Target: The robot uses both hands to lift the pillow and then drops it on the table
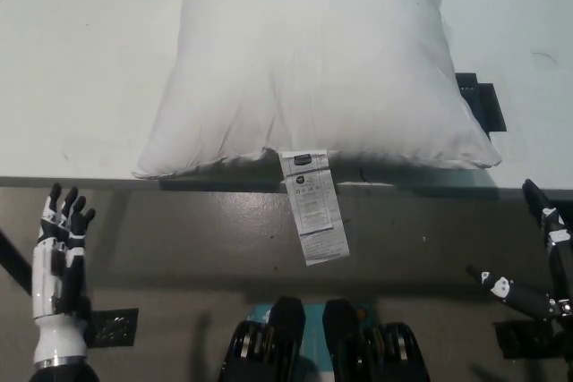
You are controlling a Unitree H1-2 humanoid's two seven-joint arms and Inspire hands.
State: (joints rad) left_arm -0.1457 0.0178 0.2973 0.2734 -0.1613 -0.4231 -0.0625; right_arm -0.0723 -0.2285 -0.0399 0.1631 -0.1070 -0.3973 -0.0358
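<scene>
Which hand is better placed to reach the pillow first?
Right, marginally. The left hand shows whole, open, but farther from the pillow; the right hand sits partly cropped at the picture's edge.

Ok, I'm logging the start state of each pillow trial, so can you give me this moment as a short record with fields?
pillow: white pillow lying flat on the table, near edge at the table's front edge
tag: printed label hanging from the pillow's front edge, over the table edge
left hand: white left hand open, below the table edge at lower left, not touching the pillow
right hand: black right hand at lower right, fingers spread, clear of the pillow
lift: not begun
</scene>
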